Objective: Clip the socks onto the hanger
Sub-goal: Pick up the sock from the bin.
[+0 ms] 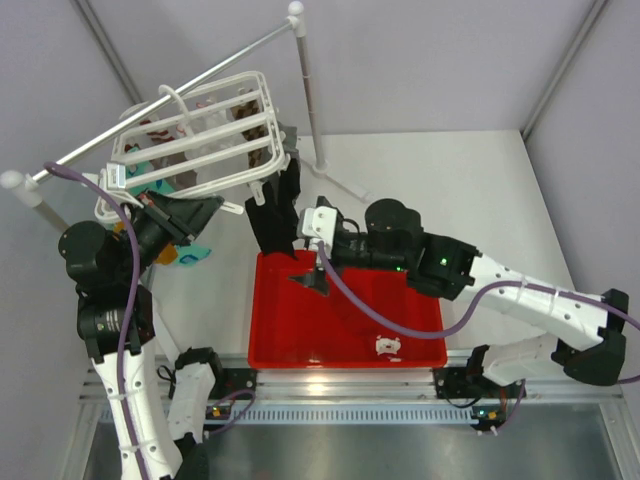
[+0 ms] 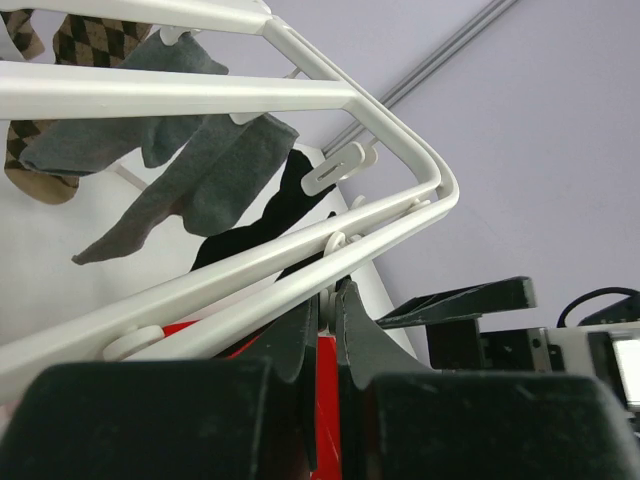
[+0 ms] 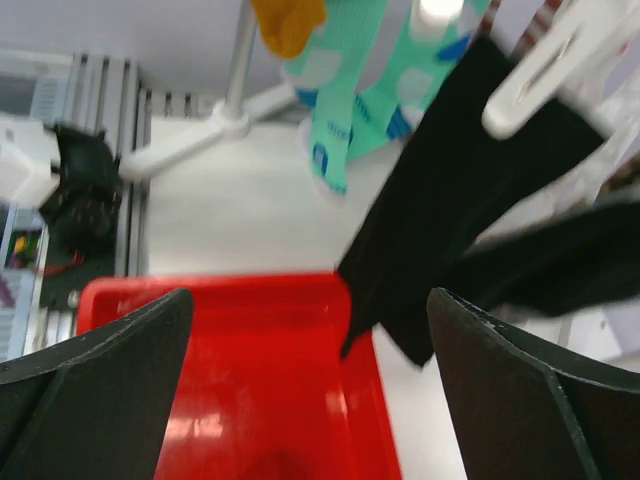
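The white slatted hanger hangs tilted from the rail at the upper left. A black sock dangles from its near right corner, its toe just above the red tray's far edge. My left gripper sits under the hanger's near edge. In the left wrist view it is shut on a small white clip below the frame bars. My right gripper is open and empty over the tray. In its wrist view it faces the black sock. No dark red sock shows clearly.
A red tray lies between the arms with one loose white clip in it. A metal rail on white-capped poles holds the hanger. Grey socks, argyle socks, teal patterned socks and an orange sock hang there.
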`<state>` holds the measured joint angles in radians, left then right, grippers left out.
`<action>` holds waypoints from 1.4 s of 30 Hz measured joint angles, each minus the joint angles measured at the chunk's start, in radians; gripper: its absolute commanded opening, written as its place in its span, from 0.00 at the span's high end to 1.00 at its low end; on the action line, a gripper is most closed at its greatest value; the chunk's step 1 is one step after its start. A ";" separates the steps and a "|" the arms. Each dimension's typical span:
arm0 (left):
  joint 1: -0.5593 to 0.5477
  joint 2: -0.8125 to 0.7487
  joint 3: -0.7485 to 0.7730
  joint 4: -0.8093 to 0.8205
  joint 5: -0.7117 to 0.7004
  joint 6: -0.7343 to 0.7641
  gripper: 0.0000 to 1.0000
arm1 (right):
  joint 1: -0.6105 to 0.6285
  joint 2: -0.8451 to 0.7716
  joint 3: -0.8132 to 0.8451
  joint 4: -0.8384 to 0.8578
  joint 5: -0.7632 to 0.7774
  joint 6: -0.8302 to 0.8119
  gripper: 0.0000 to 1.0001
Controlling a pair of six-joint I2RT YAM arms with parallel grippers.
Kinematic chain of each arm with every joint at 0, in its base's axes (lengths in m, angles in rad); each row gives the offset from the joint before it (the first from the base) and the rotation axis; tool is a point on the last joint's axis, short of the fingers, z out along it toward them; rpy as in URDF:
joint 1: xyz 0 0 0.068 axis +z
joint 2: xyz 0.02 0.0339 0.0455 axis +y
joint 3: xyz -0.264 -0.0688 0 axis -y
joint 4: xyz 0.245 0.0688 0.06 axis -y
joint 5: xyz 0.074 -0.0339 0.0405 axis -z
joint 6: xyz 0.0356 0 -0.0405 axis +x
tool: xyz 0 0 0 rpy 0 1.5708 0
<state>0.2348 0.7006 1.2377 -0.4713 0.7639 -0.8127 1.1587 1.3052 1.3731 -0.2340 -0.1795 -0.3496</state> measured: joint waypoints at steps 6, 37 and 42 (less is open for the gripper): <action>0.000 0.000 0.000 0.000 0.003 0.000 1.00 | -0.117 -0.155 -0.238 -0.202 -0.073 -0.074 0.01; 0.000 0.000 0.000 -0.021 0.002 0.038 1.00 | -0.166 0.463 -0.278 -0.208 0.006 -0.291 0.78; 0.000 0.000 0.000 -0.021 0.002 0.041 1.00 | -0.151 0.438 -0.280 -0.235 -0.021 -0.301 1.00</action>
<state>0.2348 0.7006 1.2377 -0.4927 0.7662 -0.7719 1.0080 1.7432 1.0927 -0.4690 -0.2005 -0.6502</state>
